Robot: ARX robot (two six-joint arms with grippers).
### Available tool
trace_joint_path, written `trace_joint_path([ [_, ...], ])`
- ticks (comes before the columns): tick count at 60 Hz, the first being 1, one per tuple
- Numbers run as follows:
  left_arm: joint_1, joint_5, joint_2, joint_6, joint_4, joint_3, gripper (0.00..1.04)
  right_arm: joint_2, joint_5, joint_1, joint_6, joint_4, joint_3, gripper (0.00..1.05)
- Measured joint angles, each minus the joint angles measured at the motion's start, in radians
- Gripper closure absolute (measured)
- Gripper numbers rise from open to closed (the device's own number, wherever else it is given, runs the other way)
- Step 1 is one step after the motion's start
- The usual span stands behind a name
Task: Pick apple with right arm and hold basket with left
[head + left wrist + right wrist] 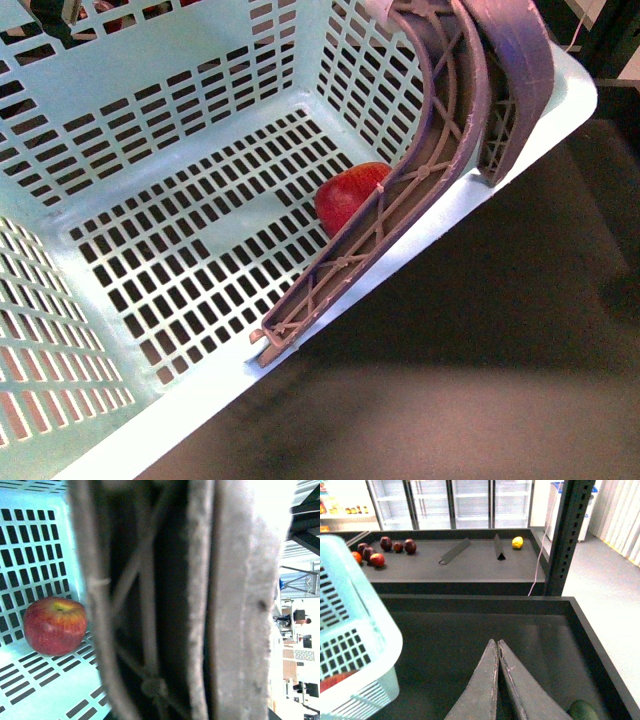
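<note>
The red apple [350,195] lies on the slotted floor of the pale aqua basket [150,130], against its near wall and partly behind the brownish-mauve fingers of my left gripper. The left wrist view shows the apple [55,625] with its yellowish stem dimple, and a gripper finger filling the frame very close up. My left gripper reaches into the basket beside the apple; its fingers are in plain view. My right gripper [497,645] is shut and empty, over a dark bin to the right of the basket [350,630]. A red sliver of the apple [335,682] shows through the basket wall.
A dark shelf bin [470,640] lies under my right gripper, with a green fruit [582,711] in its corner. On the far shelf sit darker maroon fruits [382,547], a yellow lemon [518,542] and two dark dividers [455,551]. A black upright post [567,535] stands at the right.
</note>
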Motion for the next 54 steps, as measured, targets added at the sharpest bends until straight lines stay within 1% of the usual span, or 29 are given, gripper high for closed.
trace_joint_path([
  [14,0.0,-0.001,0.0,0.0,0.0,0.0,0.9,-0.098,-0.005,-0.001,-0.003,-0.043,-0.06,1.03],
  [38,0.0,-0.001,0.0,0.0,0.0,0.0,0.9,-0.298,-0.006,-0.001,-0.003,-0.175,-0.128,1.03],
  [46,0.0,-0.001,0.0,0.0,0.0,0.0,0.9,-0.327,-0.005,-0.001,-0.003,-0.16,-0.151,1.03],
  [54,0.0,-0.002,0.0,0.0,0.0,0.0,0.9,-0.381,-0.006,-0.001,-0.003,-0.211,-0.151,1.03],
])
